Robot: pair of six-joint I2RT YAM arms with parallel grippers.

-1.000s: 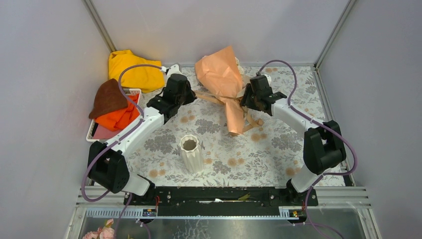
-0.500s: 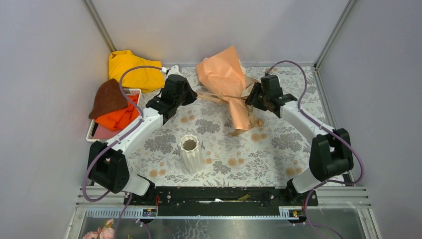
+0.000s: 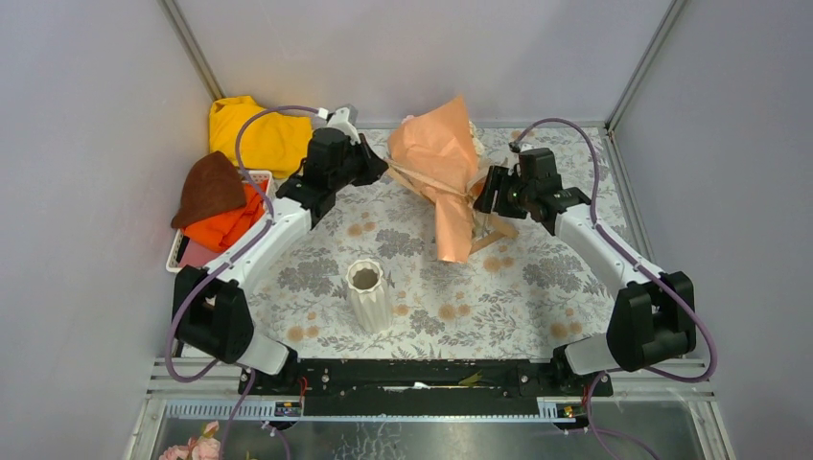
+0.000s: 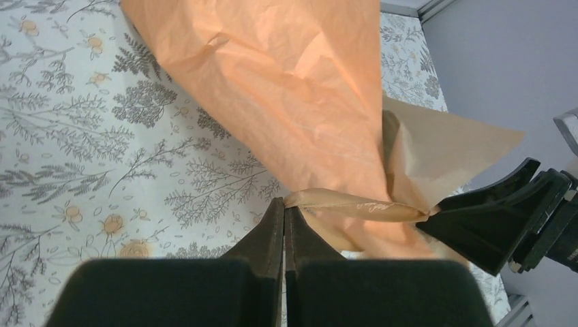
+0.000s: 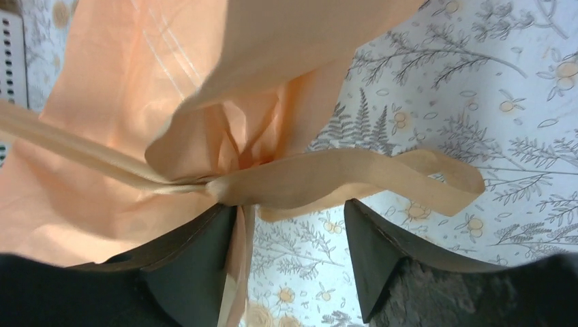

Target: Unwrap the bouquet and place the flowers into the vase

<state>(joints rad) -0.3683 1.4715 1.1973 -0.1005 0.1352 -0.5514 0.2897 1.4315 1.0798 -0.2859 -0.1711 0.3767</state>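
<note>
Right hand (image 5: 293, 231) is swinging away rightward, jaws released | left hand (image 4: 284, 211) is clenching the ribbon (image 4: 354, 203) | bouquet (image 3: 436, 158) is lying mid-back on the surface (image 3: 537, 287), still tied | risk: one-sided pulling dragging it instead of untying.

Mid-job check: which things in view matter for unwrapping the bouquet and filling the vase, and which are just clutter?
For the job:
- bouquet
- tan ribbon, pinched in the shut left gripper
- right gripper, open, at the knot
- vase

Lying about:
- yellow cloth
- brown cloth
- orange cloth
- pink blooms, near left corner
</note>
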